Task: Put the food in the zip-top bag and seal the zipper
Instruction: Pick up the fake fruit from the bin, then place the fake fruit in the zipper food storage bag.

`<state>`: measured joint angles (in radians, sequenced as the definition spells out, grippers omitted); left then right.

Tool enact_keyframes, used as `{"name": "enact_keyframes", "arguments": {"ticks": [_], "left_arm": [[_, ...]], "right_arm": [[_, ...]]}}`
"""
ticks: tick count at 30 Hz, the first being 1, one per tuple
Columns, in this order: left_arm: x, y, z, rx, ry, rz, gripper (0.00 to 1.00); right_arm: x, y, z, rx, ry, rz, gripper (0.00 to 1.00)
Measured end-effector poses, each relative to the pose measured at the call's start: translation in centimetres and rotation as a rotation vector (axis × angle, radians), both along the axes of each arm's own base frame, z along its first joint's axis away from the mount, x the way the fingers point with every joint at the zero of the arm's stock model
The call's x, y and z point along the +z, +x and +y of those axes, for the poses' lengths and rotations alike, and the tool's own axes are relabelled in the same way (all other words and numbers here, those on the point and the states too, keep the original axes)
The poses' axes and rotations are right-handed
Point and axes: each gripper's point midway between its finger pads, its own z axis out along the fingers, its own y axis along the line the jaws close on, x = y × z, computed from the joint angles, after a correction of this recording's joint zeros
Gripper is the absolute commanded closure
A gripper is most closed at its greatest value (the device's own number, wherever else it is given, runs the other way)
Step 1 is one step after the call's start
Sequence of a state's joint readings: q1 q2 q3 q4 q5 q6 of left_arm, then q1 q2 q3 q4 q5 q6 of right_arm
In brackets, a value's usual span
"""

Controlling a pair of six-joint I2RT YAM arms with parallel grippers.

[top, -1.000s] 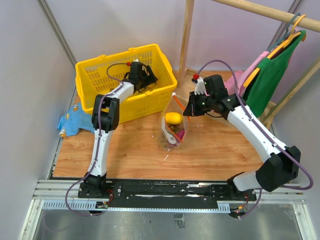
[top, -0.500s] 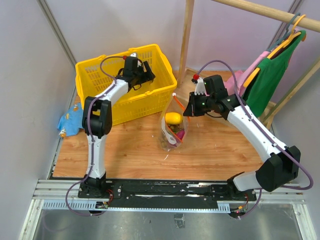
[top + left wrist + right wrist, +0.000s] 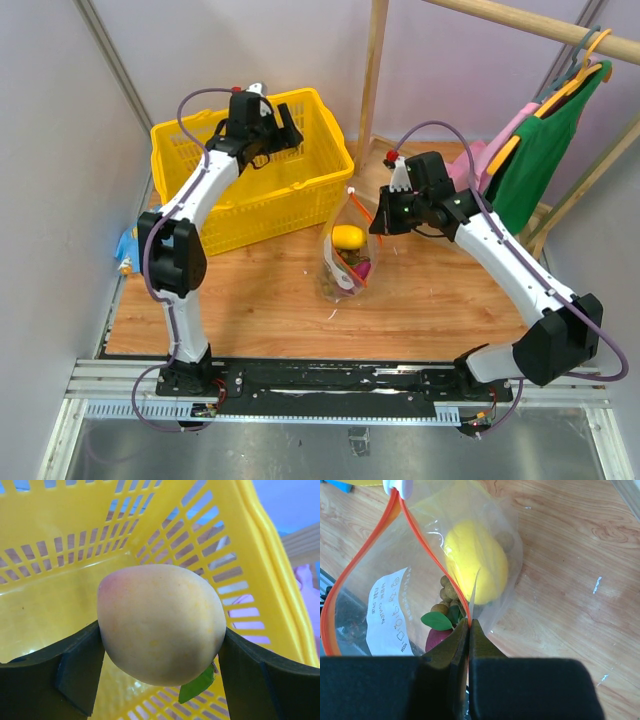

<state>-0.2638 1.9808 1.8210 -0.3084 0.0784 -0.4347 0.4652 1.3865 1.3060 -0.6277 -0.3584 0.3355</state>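
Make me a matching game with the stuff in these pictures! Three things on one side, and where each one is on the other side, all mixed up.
Things:
1. pale peach
2. yellow fruit
3. white slider

Places:
A. inside the zip-top bag
B. at one end of the orange zipper
C. in the left pincer, above the yellow basket

Pairs: 1-C, 2-A, 3-B.

Noted yellow slotted basket (image 3: 250, 205), pale yellow fruit (image 3: 160, 622) blushed pink, clear bag (image 3: 380, 565), orange zipper (image 3: 431, 554), white slider (image 3: 397, 486).
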Motion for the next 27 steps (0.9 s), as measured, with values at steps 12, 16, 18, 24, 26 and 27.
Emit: {"name": "enact_keyframes", "arguments": {"ticks": [12,16,18,24,26,27], "left_arm": [[9.3,-8.9,-0.8,-0.108,-0.017,-0.096,0.80],[11.4,-12.5,-3.1,-0.188,-0.020,-0.117,0.80],[11.9,-14.1,-4.4,-0.229,-0.018,-0.120,0.80],[12.3,-20.2,-8.6,-0.379,-0.001,-0.110,0.79],[12.4,-22.3,-9.8,-0.426,-0.001,-0.111,0.78],[12.5,-23.1,-10.2,-0.445,-0.001,-0.111,0.78]], "right_arm": [[1.0,0.2,-0.1,-0.024,-0.036,-0.029,0.99],[1.6,0.3,-0.1,-0.029,-0.039,-0.039,0.99],[2.0,0.4,0.0,-0.030,-0.038,-0.049,0.99],[2.4,0.2,0.5,-0.020,-0.041,-0.065,0.99],[2.4,0.2,0.6,-0.018,-0.041,-0.066,0.99],[2.4,0.2,0.6,-0.018,-0.041,-0.067,0.99]]}}
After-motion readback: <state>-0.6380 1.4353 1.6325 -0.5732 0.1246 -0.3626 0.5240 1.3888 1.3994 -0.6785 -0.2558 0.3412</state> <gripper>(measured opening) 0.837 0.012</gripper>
